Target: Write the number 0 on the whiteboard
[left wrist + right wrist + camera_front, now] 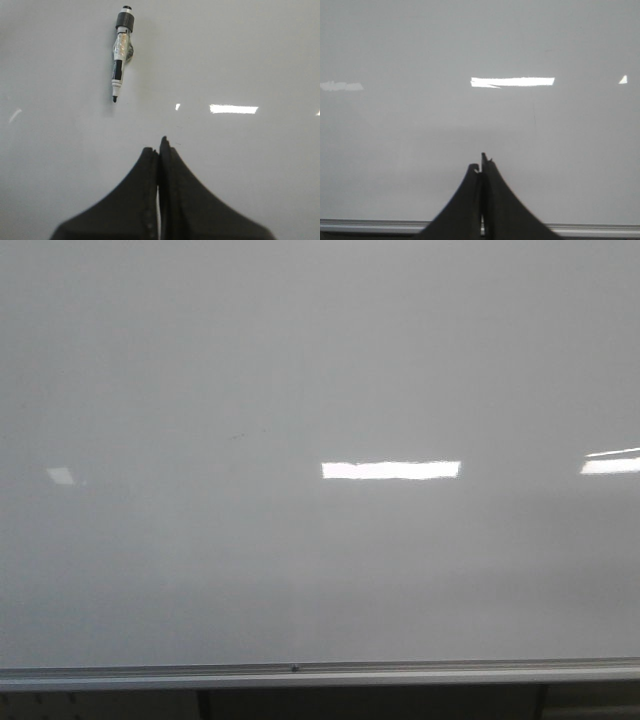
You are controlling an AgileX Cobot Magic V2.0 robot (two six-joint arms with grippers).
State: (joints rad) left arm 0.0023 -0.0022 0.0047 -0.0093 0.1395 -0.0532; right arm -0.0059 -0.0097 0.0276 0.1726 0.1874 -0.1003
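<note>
front view: large glossy pale grey-white whiteboard (300, 360) fills the frame, silver metal rail (320, 672) along its 6 o'clock edge. bright rectangular glare patch (391, 470) just right of centre, a second at the 3 o'clock edge, a faint one toward 9 o'clock. no marker outline of the number 0 can be made out on the board in any view; only a tiny dark speck up-left of centre, too small to identify. neither arm appears in this view.

left wrist view: black left gripper (160, 150) with its two fingers pressed together, nothing between them, hovering over the board surface (260, 60). a white-and-black whiteboard marker with a black end collar and clear wrapping round its barrel (120, 52) lies on the board toward 11 o'clock from the fingertips, well apart from them. its long axis runs near 12-to-6, slightly tilted; the uncapped dark tip is the end nearer the gripper. any print on the barrel is too small to read.

right wrist view: black right gripper (481, 162) likewise closed with nothing held, over bare board (420, 140); the rail (370, 225) crosses behind the fingers. a faint thin dark stroke (534, 116) sits at about 2 o'clock from the fingertips.
</note>
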